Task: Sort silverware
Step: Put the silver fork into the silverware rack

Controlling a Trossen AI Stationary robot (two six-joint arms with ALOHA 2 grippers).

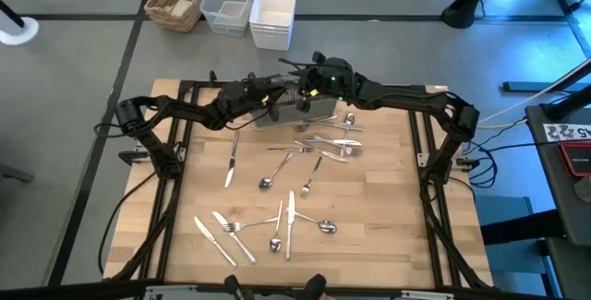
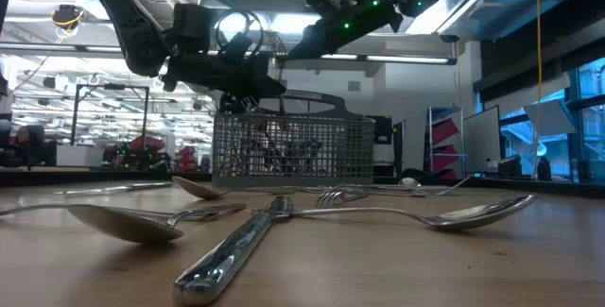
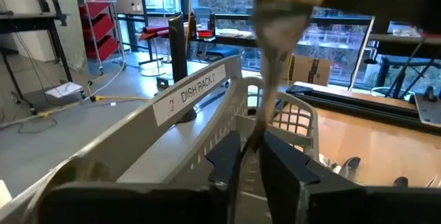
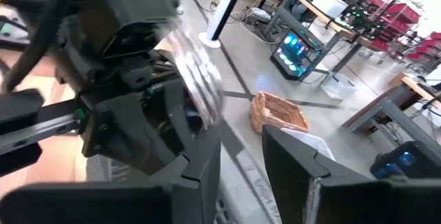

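Grey mesh caddy (image 1: pixel 297 113) served as landmark. Left gripper (image 3: pixel 251 156), above it, pinched a utensil (image 3: pixel 270 79), apparently for a handover. Right gripper (image 4: pixel 241 156) hovered beside it, jaws apart, empty. Remaining silverware (image 1: pixel 277 217) lay scattered in front. Next: close the right gripper on the utensil to take it.

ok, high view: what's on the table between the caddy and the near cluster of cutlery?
In the high view, between the mesh caddy and the near cluster lie a knife, a spoon, a small fork and a tangled pile beside the caddy.
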